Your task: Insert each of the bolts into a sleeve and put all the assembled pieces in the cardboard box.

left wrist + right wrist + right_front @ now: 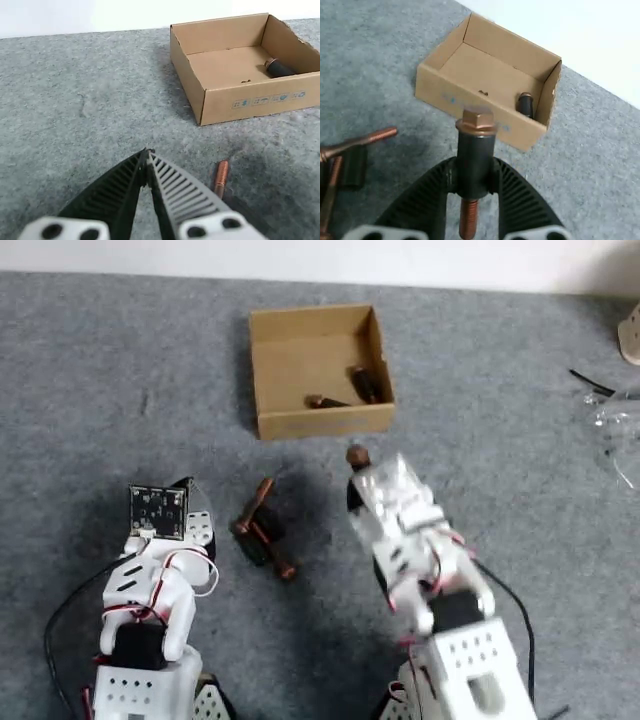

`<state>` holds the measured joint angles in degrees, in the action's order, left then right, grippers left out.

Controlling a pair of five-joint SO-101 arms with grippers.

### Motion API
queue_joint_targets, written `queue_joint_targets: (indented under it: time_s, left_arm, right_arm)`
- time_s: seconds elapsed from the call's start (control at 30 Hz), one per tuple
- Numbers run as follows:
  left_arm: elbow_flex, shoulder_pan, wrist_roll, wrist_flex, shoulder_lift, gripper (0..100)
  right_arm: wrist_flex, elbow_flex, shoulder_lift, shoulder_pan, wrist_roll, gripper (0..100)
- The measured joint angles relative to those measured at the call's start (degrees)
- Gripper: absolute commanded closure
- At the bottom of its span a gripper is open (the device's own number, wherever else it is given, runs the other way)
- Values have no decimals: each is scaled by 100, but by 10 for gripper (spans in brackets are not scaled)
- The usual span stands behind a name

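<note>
The right jaws are gripping a sleeve [471, 155] with a bolt [478, 121] already through it. They are hovering just short of the box [320, 423], which is holding two assembled pieces [366, 383], so a third is waiting to go in. The left jaws are sitting closed on nothing, and loose bolts [263, 498] and sleeves [352, 167] are lying on the worktop [100, 390] between the two sets of jaws, so I judge several insertions are remaining. Small blue marks [265, 100] are showing on the box's side, too small to read.
</note>
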<state>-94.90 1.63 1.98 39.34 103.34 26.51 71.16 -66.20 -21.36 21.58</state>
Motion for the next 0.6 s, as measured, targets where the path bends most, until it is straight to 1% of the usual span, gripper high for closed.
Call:
queue_joint_targets:
  time_s: [0.17,0.37,0.43,0.5,0.6]
  left_arm:
    - [0,0,0,0,0,986]
    - [0,0,0,0,0,983]
    - [0,0,0,0,0,983]
    - [0,0,0,0,0,983]
    - [0,0,0,0,0,983]
  right_arm:
    - [-114,-1952,2549,158,0,993]
    - [-105,-4571,5697,571,-53,993]
    - [114,-5530,6664,730,-343,993]
    - [554,-6532,7587,888,-563,993]
    - [1371,-8141,8826,1037,-651,993]
